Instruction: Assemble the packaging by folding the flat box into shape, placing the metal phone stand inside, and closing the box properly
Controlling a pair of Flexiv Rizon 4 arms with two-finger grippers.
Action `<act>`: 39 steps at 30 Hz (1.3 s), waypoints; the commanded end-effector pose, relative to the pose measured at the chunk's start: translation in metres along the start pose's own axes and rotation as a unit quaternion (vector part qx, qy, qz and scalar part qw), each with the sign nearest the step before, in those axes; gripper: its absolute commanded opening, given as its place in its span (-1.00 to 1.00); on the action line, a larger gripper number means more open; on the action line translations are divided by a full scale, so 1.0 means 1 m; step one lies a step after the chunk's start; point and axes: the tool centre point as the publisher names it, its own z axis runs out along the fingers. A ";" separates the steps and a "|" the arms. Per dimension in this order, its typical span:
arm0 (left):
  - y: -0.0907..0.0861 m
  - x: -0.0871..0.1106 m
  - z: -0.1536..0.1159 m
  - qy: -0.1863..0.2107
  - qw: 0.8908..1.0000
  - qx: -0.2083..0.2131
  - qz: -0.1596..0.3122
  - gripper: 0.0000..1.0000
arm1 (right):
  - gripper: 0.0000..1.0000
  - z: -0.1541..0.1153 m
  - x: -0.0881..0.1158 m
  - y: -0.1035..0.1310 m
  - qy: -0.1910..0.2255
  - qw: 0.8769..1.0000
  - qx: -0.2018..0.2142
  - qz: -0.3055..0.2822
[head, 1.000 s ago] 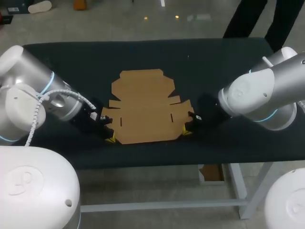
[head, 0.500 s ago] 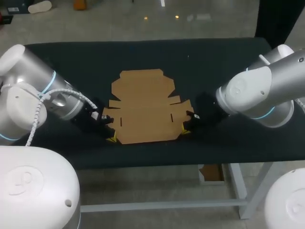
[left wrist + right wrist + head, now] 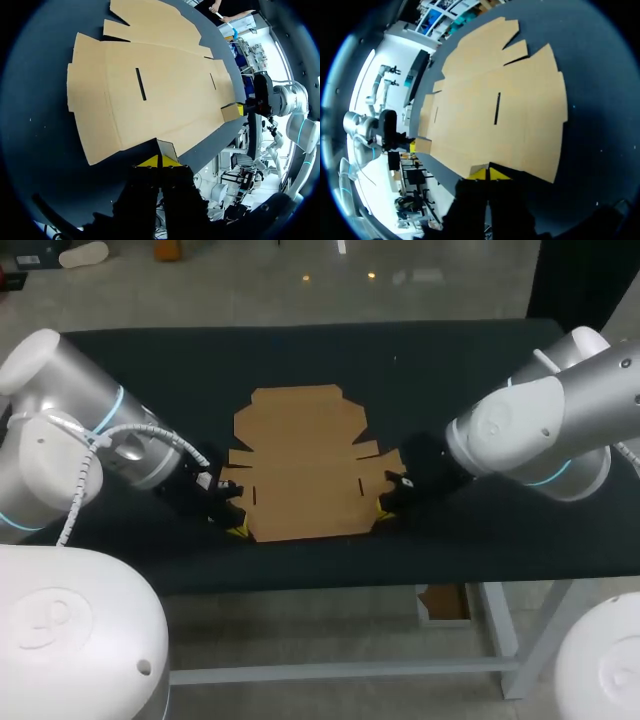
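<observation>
two grippers sit at the near corners of the flat box blank (image 3: 300,465), which lies unfolded, brown side up, mid table (image 3: 450,370), w/ its lid panel pointing away from the robot. left gripper (image 3: 159,161) has its yellow tips pressed together right at the near-left corner tab (image 3: 166,148), and that tab stands tilted up off the cloth just ahead of the tips; can't tell if card is actually nipped btwn them. right gripper (image 3: 489,173) mirrors it: tips together at the near-right corner tab (image 3: 479,169), also lifted a bit. metal phone stand isn't in view anywhere. step in hand looks like the very first fold, raising the small corner tabs so the side walls can go up; task is barely begun. next move prob needs both arms to lift and roll inward evenly along the creases, keeping the base panel flat so the blank doesn't skid or buckle.
</observation>
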 end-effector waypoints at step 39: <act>-0.010 0.014 0.014 -0.028 1.000 -0.004 0.003 -1.00 | -1.00 0.018 0.017 0.004 -0.031 0.999 0.029 -0.017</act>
